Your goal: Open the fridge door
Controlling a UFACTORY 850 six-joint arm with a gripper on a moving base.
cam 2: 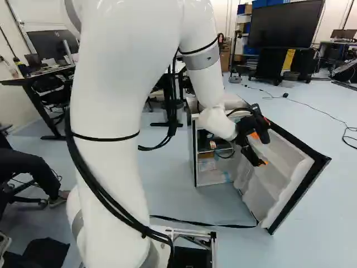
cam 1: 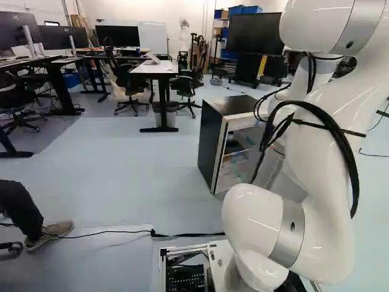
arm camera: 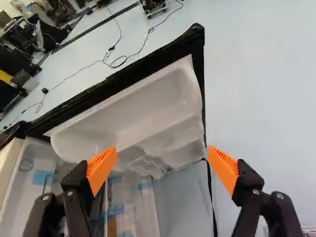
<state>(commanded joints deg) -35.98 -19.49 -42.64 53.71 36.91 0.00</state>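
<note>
Near the inner side of the open fridge door [cam 2: 291,170] — gripper [cam 2: 264,151] is moving, fingers spread wide.

Fridge door liner [arm camera: 136,111]: smooth plastic-look matl; arm [cam 1: 328,234] surf. glossy

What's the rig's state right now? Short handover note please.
Gripper: open, nothing held, over the inner side of the door; contact with it can't be confirmed.
Fridge: on the floor ahead of the base, shelves exposed.
Door: swung wide, inner bins showing.
Done: door is open.
Left: looks like only backing the arm clear; I'd go slowly so the fingers don't snag the bins.
Watch the black cable on the floor between base and fridge if driving.
</note>
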